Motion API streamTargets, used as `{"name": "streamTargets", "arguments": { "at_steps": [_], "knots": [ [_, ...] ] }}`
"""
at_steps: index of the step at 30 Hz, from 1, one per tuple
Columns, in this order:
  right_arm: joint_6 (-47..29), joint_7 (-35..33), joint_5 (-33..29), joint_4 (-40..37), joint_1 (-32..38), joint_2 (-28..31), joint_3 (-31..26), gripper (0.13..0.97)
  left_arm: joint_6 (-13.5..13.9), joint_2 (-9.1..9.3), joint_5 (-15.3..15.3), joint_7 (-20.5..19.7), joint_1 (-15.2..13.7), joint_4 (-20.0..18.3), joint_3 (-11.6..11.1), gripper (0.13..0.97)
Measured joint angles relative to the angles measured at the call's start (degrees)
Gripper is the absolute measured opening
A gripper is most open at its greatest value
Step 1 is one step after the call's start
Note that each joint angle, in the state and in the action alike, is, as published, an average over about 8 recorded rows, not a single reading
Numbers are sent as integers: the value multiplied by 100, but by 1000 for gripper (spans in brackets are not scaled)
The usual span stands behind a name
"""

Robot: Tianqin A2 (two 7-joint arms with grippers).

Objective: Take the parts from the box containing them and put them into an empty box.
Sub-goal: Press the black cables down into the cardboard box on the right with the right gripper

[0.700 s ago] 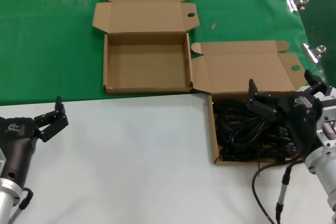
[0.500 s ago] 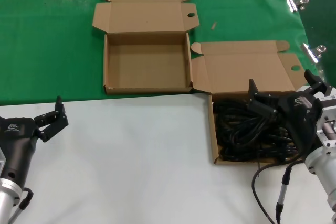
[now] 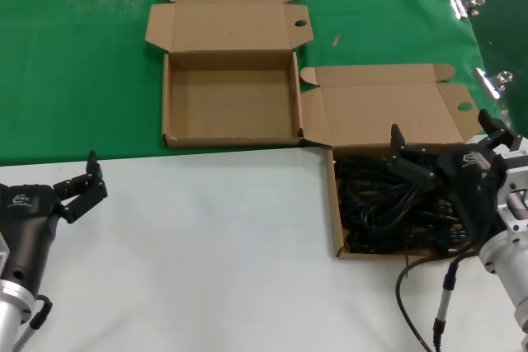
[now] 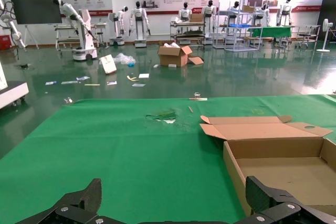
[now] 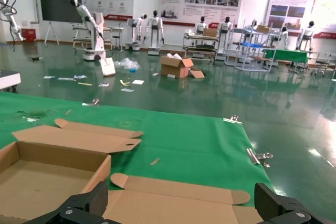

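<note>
Black coiled power cables (image 3: 388, 208) fill the cardboard box (image 3: 337, 220) at the right on the white table. An empty cardboard box (image 3: 231, 96) with its lid open lies on the green mat at the back; it also shows in the left wrist view (image 4: 278, 163) and the right wrist view (image 5: 47, 174). My right gripper (image 3: 445, 142) is open and empty, hovering over the far end of the cable box, above its open lid (image 5: 178, 203). My left gripper (image 3: 91, 179) is open and empty over the white table at the left.
The robot's own thin grey-tipped cable (image 3: 444, 294) loops on the table by the right arm. Metal clips (image 3: 492, 80) lie at the mat's right edge. The white table (image 3: 206, 253) meets the green mat (image 3: 66, 80) just behind the grippers.
</note>
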Motion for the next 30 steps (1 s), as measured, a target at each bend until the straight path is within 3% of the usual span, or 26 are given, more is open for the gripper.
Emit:
{"name": "streamTargets", "arguments": {
  "at_steps": [12,21,30],
  "knots": [
    [0,0,0,0,0,0,0,966,0,0,0,0,0,0,0,928],
    [111,42,76,8,7,81,-71,966,0,0,0,0,0,0,0,823],
    [491,69,463,110,48,577,-450,966,0,0,0,0,0,0,0,652]
  ]
}}
